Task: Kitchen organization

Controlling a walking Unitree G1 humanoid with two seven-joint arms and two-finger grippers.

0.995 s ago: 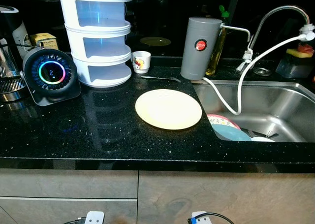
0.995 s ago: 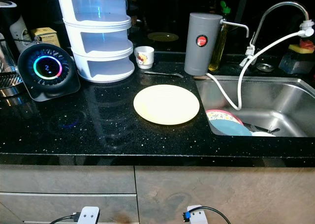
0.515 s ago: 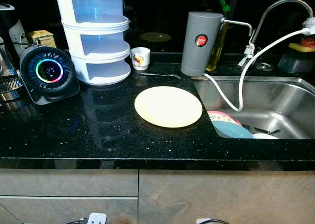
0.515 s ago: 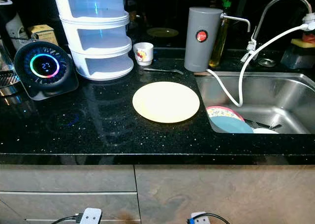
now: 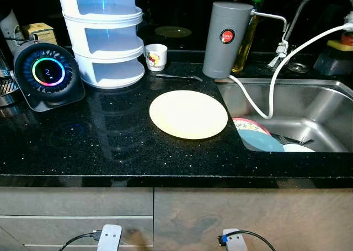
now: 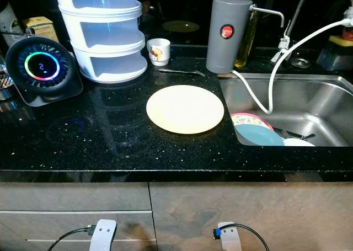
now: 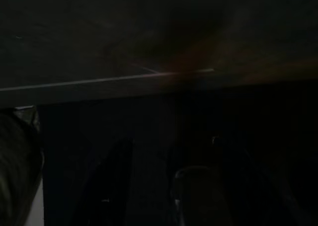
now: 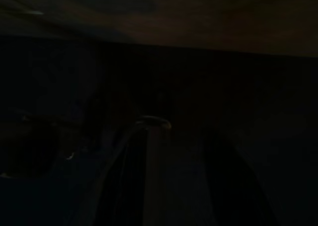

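A pale yellow plate [image 5: 188,114] is sitting flat on the black table [image 5: 83,140], just left of the sink [image 5: 309,105] holding more dishes [image 5: 259,140], probably waiting to be stowed. Both arms are hanging low; can't tell their jaws.

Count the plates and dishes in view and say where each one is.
4 visible: a pale yellow plate flat on the black countertop beside the sink; in the sink, a pink-rimmed plate, a blue dish and a white dish. More may lie hidden beneath.
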